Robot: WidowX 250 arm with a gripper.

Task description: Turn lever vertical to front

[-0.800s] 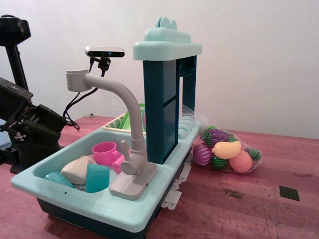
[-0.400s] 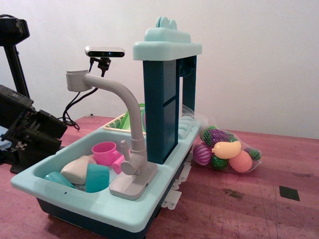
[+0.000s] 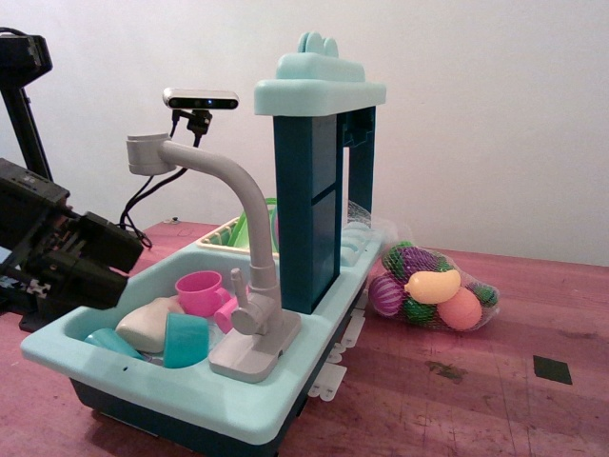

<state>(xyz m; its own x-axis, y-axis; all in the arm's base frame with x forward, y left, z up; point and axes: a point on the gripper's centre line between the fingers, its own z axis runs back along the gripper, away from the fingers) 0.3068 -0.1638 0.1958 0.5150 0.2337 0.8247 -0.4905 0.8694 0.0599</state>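
Note:
The lever (image 3: 238, 286) is a short light-grey stub. It rises at a slant to the left from the round knob (image 3: 250, 316) at the foot of the grey toy faucet. The tall curved spout (image 3: 217, 172) arches left over the basin. The faucet's flat base plate (image 3: 255, 350) sits on the right rim of the teal toy sink (image 3: 181, 386). My black gripper (image 3: 112, 262) is at the left edge, just over the sink's left rim, well left of the lever. Its two fingers (image 3: 109, 240) point right with a gap between them and hold nothing.
The basin holds a pink cup (image 3: 199, 291), a teal cup (image 3: 186, 339) and a beige piece (image 3: 147, 325). A dark blue and teal tower (image 3: 319, 171) stands behind the faucet. A net bag of toy fruit (image 3: 433, 290) lies to the right. A camera (image 3: 200, 99) stands behind.
My gripper has moved right and a little toward the sink, and now reaches over its left rim. The lever and faucet have not moved.

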